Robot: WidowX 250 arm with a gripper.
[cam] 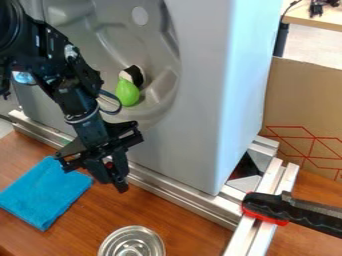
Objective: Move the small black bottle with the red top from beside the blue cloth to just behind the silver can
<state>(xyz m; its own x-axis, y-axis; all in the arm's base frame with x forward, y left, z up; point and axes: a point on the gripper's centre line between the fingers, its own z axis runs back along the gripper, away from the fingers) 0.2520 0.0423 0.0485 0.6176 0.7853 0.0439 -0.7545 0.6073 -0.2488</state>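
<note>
Round and silvery, a metal lid (131,242) lies on the wooden counter (194,235) at the near edge. Beyond it, the gripper (111,181) hangs over the counter, just beside a blue cloth (47,192) lying flat; how far open it is, or whether it holds anything, I cannot tell. A green pear-shaped toy (127,93) sits in the hollow of a grey unit (197,110) behind.

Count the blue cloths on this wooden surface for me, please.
1. The blue cloth lies on the wooden surface toward the picture's left, near the pincer. Another could be hidden behind the arm or the grey unit.
</note>
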